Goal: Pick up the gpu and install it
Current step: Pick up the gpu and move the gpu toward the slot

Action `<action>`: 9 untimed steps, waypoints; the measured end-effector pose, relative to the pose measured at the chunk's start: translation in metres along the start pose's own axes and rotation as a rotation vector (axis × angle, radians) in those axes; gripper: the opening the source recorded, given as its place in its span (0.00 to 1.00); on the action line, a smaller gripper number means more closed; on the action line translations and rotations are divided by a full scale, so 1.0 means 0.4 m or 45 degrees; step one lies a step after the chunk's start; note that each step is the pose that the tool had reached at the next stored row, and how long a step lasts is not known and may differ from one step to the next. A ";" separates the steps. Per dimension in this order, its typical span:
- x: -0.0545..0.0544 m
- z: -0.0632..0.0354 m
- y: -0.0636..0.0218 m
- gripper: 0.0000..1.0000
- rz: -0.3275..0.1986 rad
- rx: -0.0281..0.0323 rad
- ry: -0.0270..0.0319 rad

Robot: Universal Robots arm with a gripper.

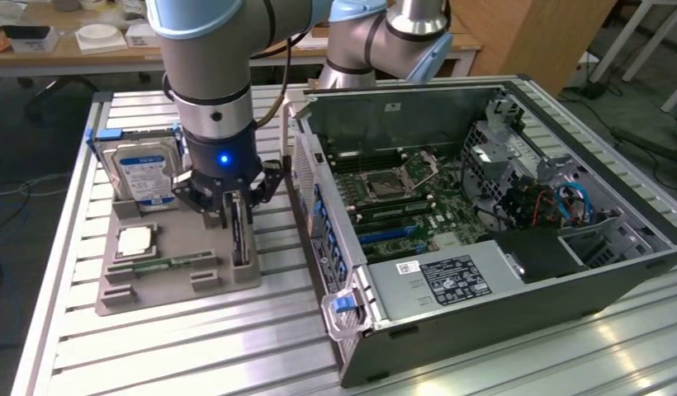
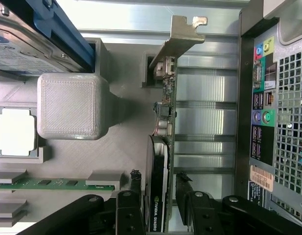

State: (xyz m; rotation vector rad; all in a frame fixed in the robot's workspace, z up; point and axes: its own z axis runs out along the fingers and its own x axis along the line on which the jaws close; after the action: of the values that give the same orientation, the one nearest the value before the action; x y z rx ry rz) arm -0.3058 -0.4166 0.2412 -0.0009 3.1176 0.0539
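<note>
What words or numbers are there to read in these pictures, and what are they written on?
"NVIDIA QUADR", running off the frame: on the black cooler edge of the green gpu card.
Blue-and-white label on the silver hard drive: too small to read.
White label on the grey metal power supply box: too small to read.
Tan sticker on the back of the black computer case: too blurred to read.

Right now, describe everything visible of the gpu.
The gpu stands on edge in a slot of the grey tray, beside the open computer case. It has a thin green board, a black shroud lettered NVIDIA, and a silver end bracket at the end away from the hand, which sits over its shroud end.
</note>
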 end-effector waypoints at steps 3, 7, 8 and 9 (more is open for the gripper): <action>0.000 0.003 0.000 0.42 0.000 -0.0003 -0.0020; 0.000 0.008 0.000 0.42 0.000 0.0001 -0.0046; 0.000 0.008 0.000 0.42 0.000 0.0001 -0.0047; 0.000 0.008 0.000 0.40 0.000 0.0001 -0.0048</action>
State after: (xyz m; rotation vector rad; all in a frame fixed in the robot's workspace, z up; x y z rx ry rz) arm -0.3057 -0.4166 0.2382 -0.0010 3.1139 0.0537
